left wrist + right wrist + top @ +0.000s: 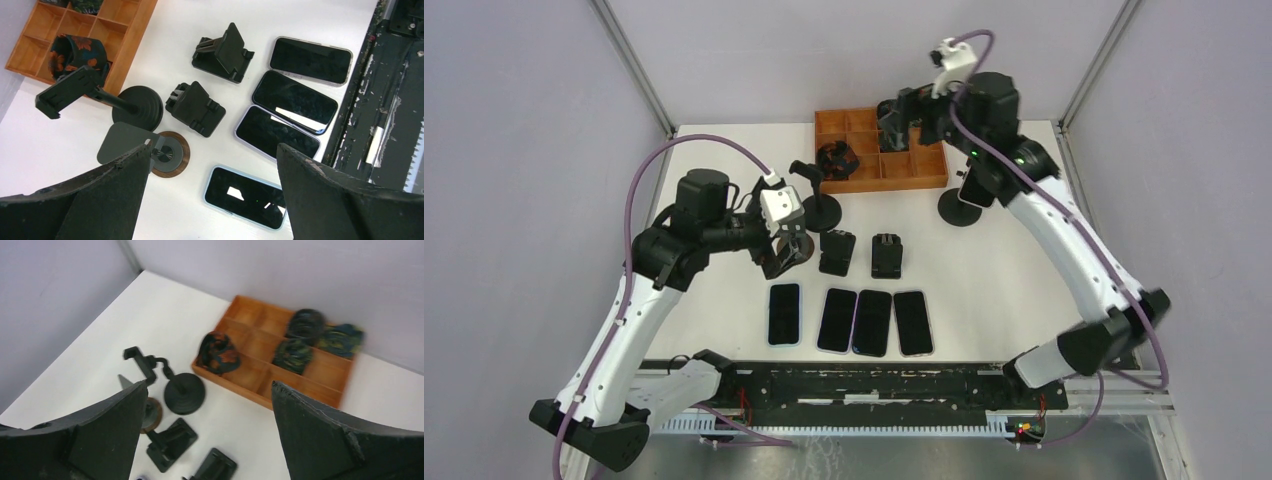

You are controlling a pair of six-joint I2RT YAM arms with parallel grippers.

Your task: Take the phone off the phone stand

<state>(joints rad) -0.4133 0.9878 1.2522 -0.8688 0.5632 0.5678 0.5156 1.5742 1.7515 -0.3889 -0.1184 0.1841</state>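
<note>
- Phone (pixel 972 190) sits propped on its stand (pixel 957 212), just off the near R corner of the wooden tray (pixel 929 180). My R arm hides part of it, and neither wrist cam shows it.
- R gripper (pixel 209 386): fingers spread wide, nothing between them, hanging over the tray's middle compartments. Near the phone, not on it.
- L gripper (pixel 214 147): also wide and empty, well off the tray's near L corner, above a folding stand (pixel 195 107). The flat phones (pixel 873 322) lie further from the tray, toward my bases.
- Handling, my read: a stiff flat slab w/ moderate weight and no give. The glass face is prob. slick and the fragile bit.
- Grip: I'd pinch across the two long edges, where the light-coloured case should give the pads some bite. Avoid front-to-back on the screen.
- Take it high on the body, clear of whatever holds it. Can't tell from here if that's a clamp or a lip.
- Risk: the round base looks small, so the stand may tip or lift w/ the phone. Pull along the cradle, not sideways.
</note>
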